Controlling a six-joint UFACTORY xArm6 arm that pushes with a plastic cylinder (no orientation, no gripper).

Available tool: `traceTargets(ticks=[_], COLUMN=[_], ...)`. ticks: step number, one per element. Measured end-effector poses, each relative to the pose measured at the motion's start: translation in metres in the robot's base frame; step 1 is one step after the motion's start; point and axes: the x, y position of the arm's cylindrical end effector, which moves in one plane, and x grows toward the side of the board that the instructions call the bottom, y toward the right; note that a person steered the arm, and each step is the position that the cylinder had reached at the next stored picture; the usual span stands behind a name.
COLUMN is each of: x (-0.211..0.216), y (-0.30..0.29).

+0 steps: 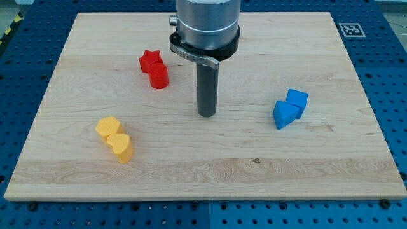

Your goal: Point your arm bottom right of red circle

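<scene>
The red circle block (159,75) lies on the wooden board (203,172) at the view's upper left, touching a red star block (150,60) just above and left of it. My tip (206,114) rests on the board to the right of and below the red circle, a short gap away from it and touching no block.
A yellow hexagon-like block (108,127) and a yellow heart block (120,147) sit together at the lower left. A blue cube (296,100) and a blue triangular block (284,114) sit together at the right. A fiducial marker (350,28) is at the board's top right corner.
</scene>
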Motion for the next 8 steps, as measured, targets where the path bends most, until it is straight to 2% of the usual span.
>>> traceTargets(ticks=[8], x=[-0.008], y=[-0.044])
